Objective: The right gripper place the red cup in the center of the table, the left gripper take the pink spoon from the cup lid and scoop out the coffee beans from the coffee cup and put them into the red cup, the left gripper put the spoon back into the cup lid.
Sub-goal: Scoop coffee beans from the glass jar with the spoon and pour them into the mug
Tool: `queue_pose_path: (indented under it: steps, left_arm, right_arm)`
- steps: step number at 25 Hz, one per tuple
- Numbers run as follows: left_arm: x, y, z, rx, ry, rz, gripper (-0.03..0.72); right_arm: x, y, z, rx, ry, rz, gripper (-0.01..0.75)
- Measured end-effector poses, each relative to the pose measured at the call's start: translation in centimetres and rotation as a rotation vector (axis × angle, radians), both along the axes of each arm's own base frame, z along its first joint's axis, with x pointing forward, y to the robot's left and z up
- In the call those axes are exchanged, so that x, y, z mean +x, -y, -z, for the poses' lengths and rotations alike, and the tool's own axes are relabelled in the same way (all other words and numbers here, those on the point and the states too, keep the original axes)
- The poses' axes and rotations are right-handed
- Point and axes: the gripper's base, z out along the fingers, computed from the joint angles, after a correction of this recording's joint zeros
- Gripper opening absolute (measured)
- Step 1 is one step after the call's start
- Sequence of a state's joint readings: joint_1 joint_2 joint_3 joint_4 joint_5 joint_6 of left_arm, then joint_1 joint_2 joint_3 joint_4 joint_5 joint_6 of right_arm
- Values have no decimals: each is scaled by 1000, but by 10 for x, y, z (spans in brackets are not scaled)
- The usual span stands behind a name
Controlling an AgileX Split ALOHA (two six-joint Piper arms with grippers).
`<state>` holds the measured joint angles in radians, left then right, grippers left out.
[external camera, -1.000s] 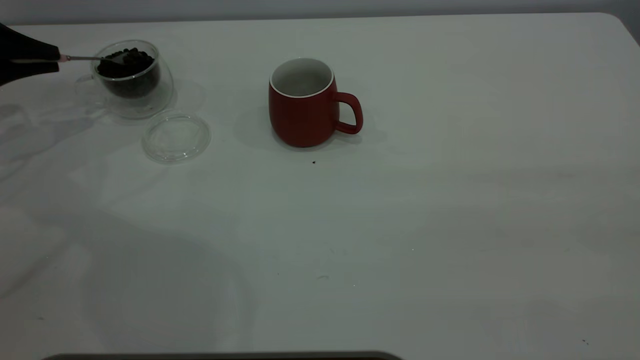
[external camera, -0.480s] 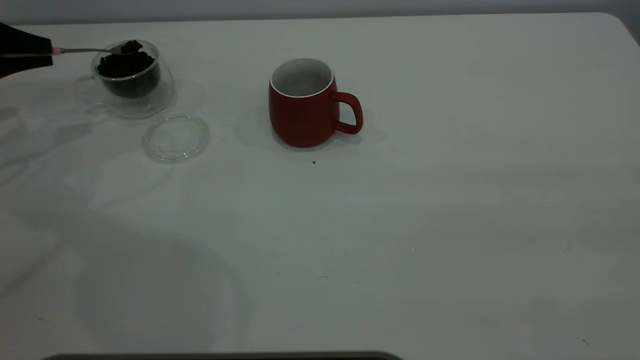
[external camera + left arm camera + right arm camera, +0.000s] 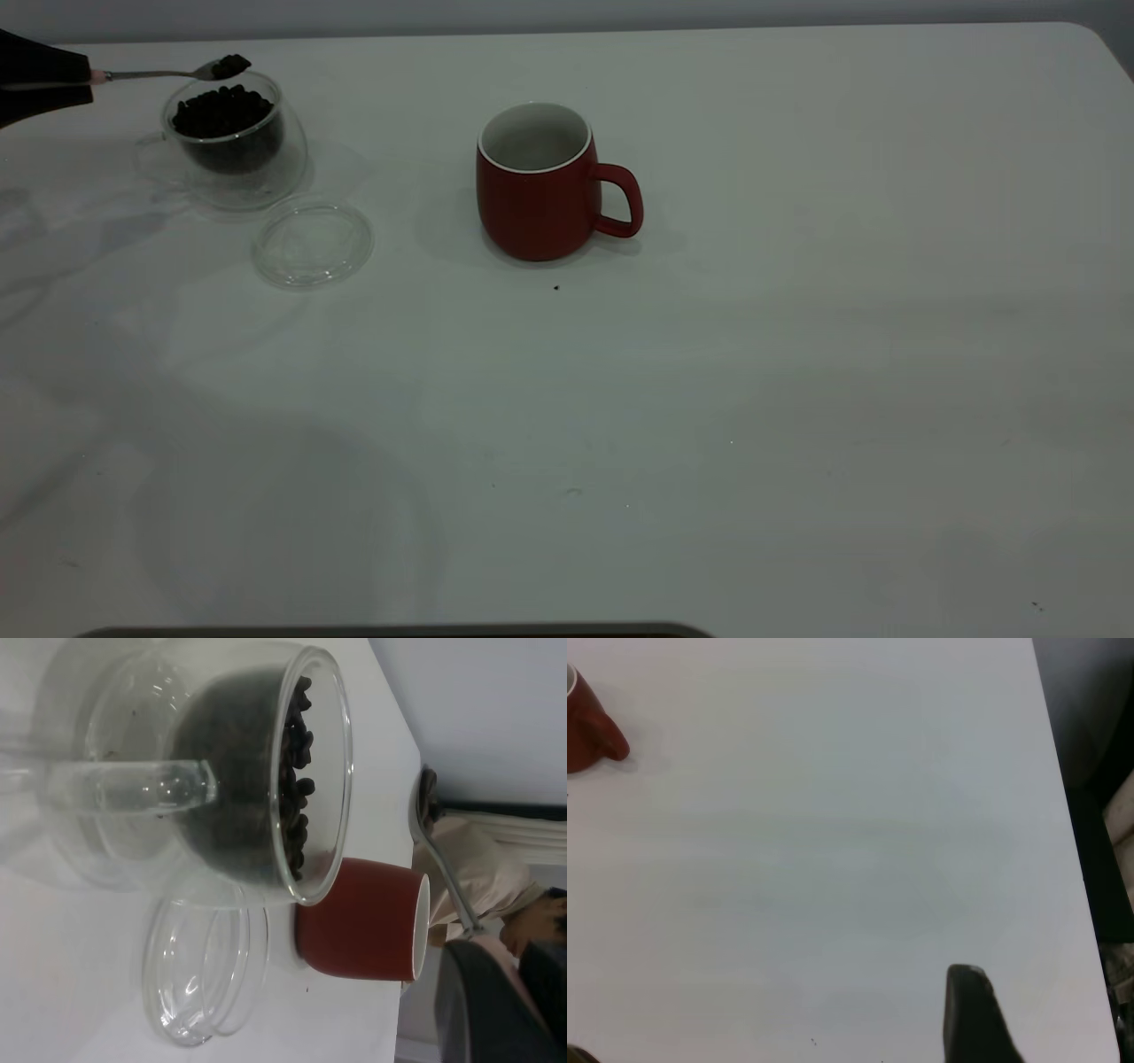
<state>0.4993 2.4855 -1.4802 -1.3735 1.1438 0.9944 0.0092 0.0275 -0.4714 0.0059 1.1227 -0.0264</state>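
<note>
Holding the pink spoon (image 3: pixel 168 73) by its pale handle at the far left edge of the table (image 3: pixel 709 399), my left gripper (image 3: pixel 84 78), a black wedge, is clamped shut on it. The slim metal neck runs level from my fingers to the shiny bowl, which carries a small dark load of coffee beans (image 3: pixel 232 64) and hangs just above the far rim of the coffee cup (image 3: pixel 235 142). That cup is clear, rounded, double-walled glass with a glass handle, and it holds a heap of nearly black beans. Just beside it, nearer the camera, the cup lid (image 3: pixel 312 243) lies flat, a thin clear disc. The red cup (image 3: pixel 540 182) stands upright near the middle of the smooth white tabletop, well apart from my spoon; it is glossy dark-red ceramic with a white rim, a white interior and a loop handle pointing right. A tiny dark speck (image 3: pixel 556 287) lies in front of it. My right gripper (image 3: pixel 970 1019) hangs over bare tabletop, far from the red cup; only one dark finger shows, so I cannot tell how far it is open.
</note>
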Motion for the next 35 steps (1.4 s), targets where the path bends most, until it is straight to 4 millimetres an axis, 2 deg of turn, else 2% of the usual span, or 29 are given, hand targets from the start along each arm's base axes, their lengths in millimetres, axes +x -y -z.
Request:
queue_pose_path:
  steps: [3, 6, 21, 26, 30, 35]
  left_arm:
    - [2, 7, 0, 0, 0, 18, 113]
    - [6, 23, 0, -1, -1, 54, 113]
    - [22, 137, -3, -29, 9, 287, 113]
    - [21, 167, -3, -34, 9, 350, 113]
    - [20, 183, -1, -4, 25, 377, 113]
    - [22, 192, 3, 69, 75, 385, 113]
  right_arm:
    - [0, 0, 0, 0, 0, 0, 438]
    - [0, 0, 0, 0, 0, 0, 438]
    - [0, 0, 0, 0, 0, 0, 438]
    - [0, 0, 0, 0, 0, 0, 438]
    - [0, 0, 0, 0, 0, 0, 438]
    - [0, 0, 0, 0, 0, 0, 438]
